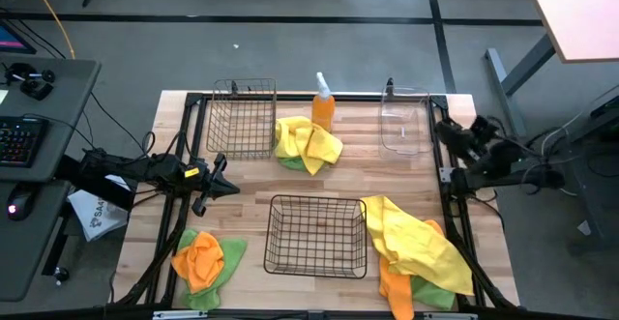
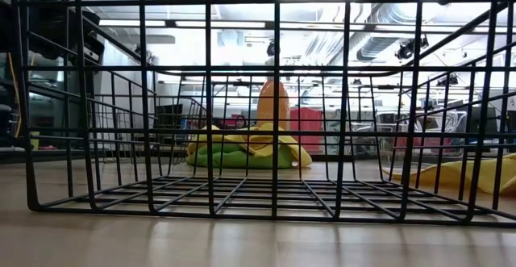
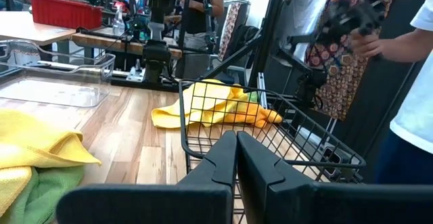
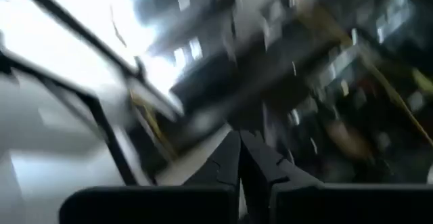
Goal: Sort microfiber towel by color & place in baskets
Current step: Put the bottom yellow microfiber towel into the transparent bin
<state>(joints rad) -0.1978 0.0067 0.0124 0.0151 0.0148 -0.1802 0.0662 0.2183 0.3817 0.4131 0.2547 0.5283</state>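
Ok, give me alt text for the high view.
Overhead, a wooden table holds two wire baskets, a clear bin, an orange spray bottle and three heaps of yellow, orange and green towels. The left gripper and the right gripper sit at the table's sides, holding nothing.

Grey floor [image 1: 290, 49] is surrounding the wooden table [image 1: 251, 180]; a desk [image 1: 44, 165] with a keyboard [image 1: 17, 138] is sitting beside it.

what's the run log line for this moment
left gripper: shut, table's left | right gripper: shut, by clear bin | baskets: empty | towels: unsorted
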